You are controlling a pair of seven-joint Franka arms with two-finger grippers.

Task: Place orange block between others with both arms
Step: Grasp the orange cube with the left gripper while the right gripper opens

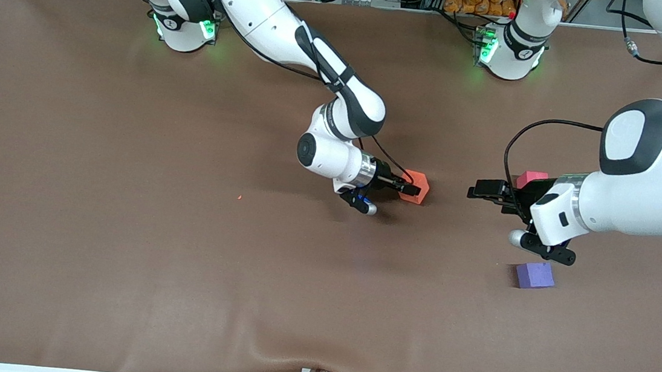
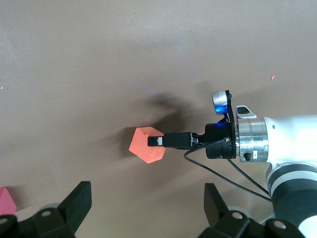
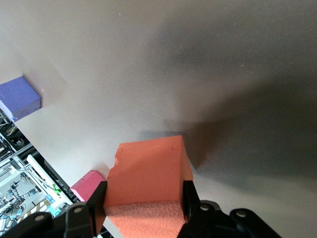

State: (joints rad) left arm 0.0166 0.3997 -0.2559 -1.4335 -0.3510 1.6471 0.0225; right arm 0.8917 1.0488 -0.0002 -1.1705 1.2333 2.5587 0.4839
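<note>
Beside left gripper [image 1: 476,193]: red-pink cube [image 1: 531,178], purple cube [image 1: 535,275].

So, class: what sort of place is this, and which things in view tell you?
Probably a robotics lab: two white arms bolted to a brown-covered table, foam cubes as test pieces, like the orange block, and aluminium framing with cables along the table's edge.

White arms [image 1: 274,16], blk joints, probably green-lit bases.

I see orange block [image 1: 415,187] tilted on a corner, pinched between right gripper [image 1: 408,186] fingers | red-pink cube [image 1: 531,179] flat, toward left arm's end | purple-blue cube [image 1: 535,275] flat, nearer front camera
</note>
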